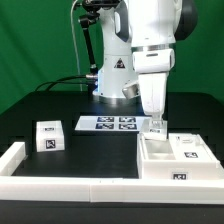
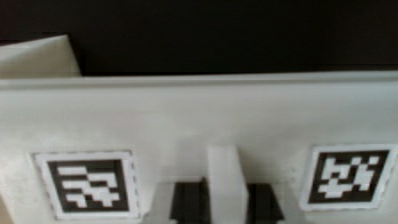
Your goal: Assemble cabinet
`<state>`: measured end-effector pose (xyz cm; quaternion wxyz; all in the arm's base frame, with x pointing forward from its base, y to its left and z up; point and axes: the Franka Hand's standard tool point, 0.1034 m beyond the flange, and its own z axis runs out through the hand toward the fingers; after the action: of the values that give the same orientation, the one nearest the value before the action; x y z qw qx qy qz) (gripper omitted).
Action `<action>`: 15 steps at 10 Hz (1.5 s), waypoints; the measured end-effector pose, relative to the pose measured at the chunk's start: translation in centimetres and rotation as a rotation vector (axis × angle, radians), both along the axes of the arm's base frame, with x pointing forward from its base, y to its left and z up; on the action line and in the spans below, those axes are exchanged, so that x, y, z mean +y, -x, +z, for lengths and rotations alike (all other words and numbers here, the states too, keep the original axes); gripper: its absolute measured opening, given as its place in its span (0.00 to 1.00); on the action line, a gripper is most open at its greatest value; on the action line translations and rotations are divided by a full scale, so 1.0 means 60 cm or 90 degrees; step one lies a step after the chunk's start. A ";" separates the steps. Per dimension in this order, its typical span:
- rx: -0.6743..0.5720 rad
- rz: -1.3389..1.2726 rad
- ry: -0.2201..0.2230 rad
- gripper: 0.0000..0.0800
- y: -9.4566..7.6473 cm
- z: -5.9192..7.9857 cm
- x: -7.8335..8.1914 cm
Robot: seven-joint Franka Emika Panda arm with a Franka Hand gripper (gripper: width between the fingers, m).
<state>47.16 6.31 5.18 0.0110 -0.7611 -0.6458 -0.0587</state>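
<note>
The cabinet is a white box-shaped body with tagged parts in it, at the exterior view's right. My gripper stands straight down on its back left corner. In the wrist view a wide white face of the cabinet carries two black-and-white tags. A thin upright white rib of it runs between my two dark fingers. The gripper is closed against that rib on both sides. A small loose white block with a tag stands apart at the exterior view's left.
The marker board lies flat behind the middle, in front of the arm's base. A long low white border rail runs along the front and turns back at the left. The table is black.
</note>
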 end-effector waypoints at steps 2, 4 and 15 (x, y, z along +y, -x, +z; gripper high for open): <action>0.002 0.006 0.001 0.09 0.000 0.000 0.000; 0.004 0.023 0.003 0.09 0.000 -0.001 0.000; -0.002 0.029 0.000 0.09 -0.041 0.002 -0.004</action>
<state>49.63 6.07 5.28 0.0112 -0.7459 -0.6632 -0.0598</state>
